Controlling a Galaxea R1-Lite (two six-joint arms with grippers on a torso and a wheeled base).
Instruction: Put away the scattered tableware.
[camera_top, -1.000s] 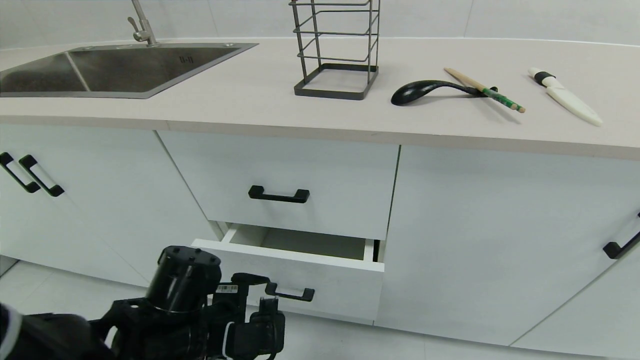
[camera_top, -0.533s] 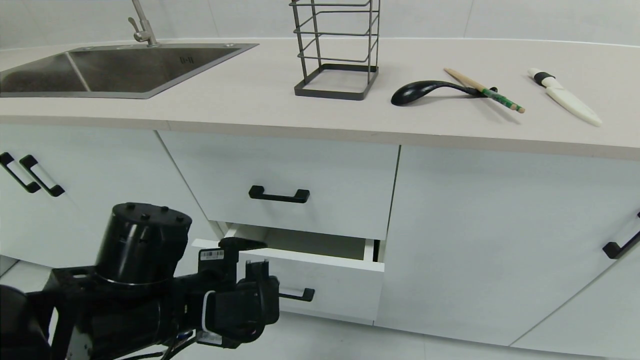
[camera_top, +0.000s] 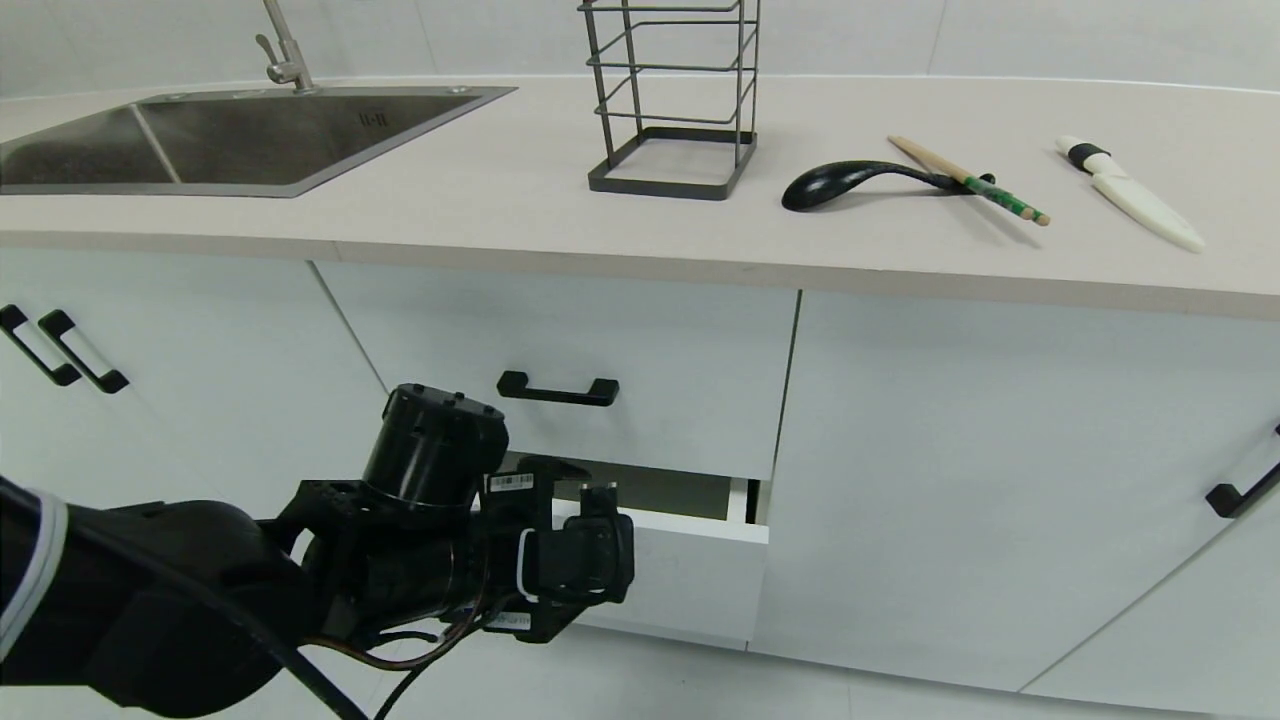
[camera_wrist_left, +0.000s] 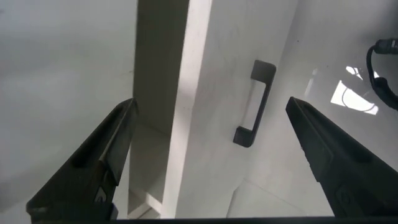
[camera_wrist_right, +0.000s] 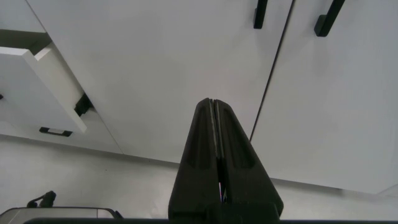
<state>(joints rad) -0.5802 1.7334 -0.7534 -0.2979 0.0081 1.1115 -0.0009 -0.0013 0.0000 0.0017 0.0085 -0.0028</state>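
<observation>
Left gripper (camera_wrist_left: 208, 118), jaws spread wide, at the part-open lower drawer (camera_top: 690, 570): centre its handle (camera_wrist_left: 252, 102) between them, close firmly, pull straight out; spoon (camera_top: 835, 183), chopsticks (camera_top: 968, 180) and knife (camera_top: 1130, 192) lie above on the countertop (camera_top: 500, 200)

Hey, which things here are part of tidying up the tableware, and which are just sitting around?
Job: black spoon, chopsticks, white knife, partly open lower drawer, left tool at it.
Just there: sink, faucet, wire rack, closed upper drawer.
</observation>
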